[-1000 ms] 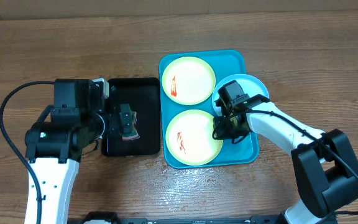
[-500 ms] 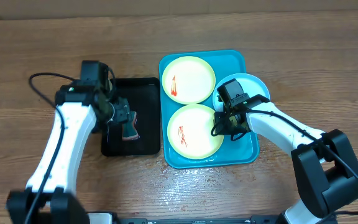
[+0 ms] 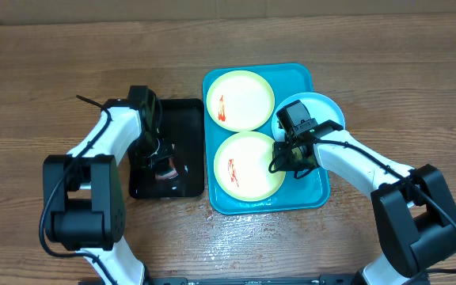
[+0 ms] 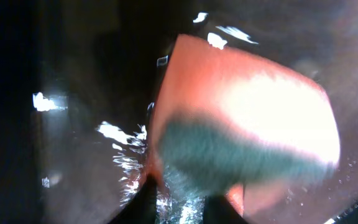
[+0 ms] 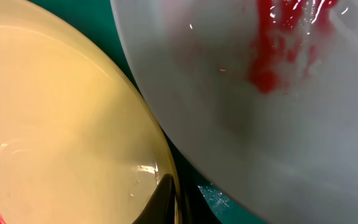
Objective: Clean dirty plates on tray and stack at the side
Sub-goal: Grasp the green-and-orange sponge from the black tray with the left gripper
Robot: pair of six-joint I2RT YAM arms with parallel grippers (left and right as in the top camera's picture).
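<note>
Three plates show from overhead. Two yellow ones, both smeared red, lie inside the turquoise tray (image 3: 299, 79) at centre: the upper plate (image 3: 240, 100) and the lower plate (image 3: 248, 166). The blue plate (image 3: 323, 111) sits at the tray's right edge, partly over the rim. My right pincer (image 3: 283, 162) is closed on the lower plate's right rim. Left of the tray, a black tray (image 3: 184, 119) holds a sponge (image 3: 165, 169), and my left pincer (image 3: 161, 158) is down on it.

Left wrist: the sponge (image 4: 247, 112), orange with a green face, fills the frame over wet black plastic. My fingertips (image 4: 146, 199) stand either side of its near end; I cannot tell whether they grip it yet. I judge I should squeeze the sponge firmly and lift straight up, so it does not twist out.

Right wrist: my closed fingers (image 5: 166, 196) pinch the lower plate's rim at bottom centre. The blue plate (image 5: 260, 124), smeared red, fills the upper right, with a strip of tray between them.
</note>
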